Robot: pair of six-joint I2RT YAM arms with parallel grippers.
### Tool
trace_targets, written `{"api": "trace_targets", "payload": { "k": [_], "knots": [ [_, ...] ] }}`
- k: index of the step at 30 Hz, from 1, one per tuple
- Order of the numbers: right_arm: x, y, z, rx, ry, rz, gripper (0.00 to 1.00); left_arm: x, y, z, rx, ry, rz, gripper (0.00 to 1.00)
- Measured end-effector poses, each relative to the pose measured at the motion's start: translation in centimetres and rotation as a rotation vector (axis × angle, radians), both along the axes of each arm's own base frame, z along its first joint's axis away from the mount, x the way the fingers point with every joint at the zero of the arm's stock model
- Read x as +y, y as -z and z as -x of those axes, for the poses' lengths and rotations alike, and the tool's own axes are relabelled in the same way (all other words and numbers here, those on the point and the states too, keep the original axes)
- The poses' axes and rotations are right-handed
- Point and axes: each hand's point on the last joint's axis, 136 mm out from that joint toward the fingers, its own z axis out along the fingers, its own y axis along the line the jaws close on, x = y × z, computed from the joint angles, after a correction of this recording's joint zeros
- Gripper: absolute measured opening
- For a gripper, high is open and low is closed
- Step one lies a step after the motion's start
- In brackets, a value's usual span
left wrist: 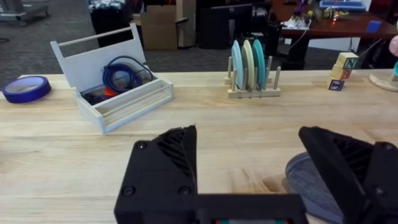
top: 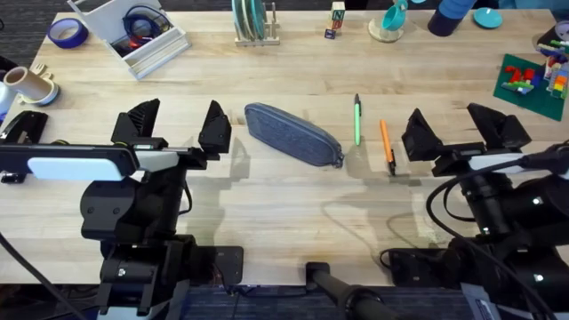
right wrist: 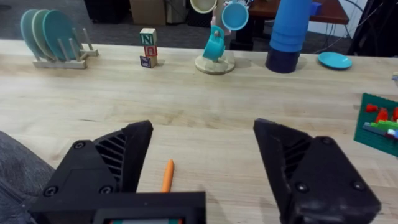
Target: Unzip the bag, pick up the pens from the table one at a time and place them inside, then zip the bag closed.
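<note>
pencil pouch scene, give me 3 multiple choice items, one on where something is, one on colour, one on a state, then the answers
1. Which pen lies nearer the bag?
A. the orange pen
B. the green pen
C. both touch it

2. What colour is the bag?
A. grey-blue
B. red
C. yellow

3. How do the two grippers stand?
A. both open, holding nothing
B. left shut on a pen
C. right shut on the bag

Answers:
1 B: the green pen lies between the bag and the orange pen.
2 A: its fabric is grey-blue.
3 A: the left gripper and right gripper have fingers spread over the table.
</note>
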Motion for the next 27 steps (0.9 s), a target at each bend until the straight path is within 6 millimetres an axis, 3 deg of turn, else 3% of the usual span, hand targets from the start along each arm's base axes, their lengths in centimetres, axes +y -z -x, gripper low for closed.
{"api": "trace_targets", "payload": {
  "k": [27],
  "knots": [
    [-0.01, 0.07, 0.04, 0.007, 0.0, 0.007, 0.996, -0.48, -0.14, 0.02, -0.004, 0.026, 0.001, 0.994]
  ]
}}
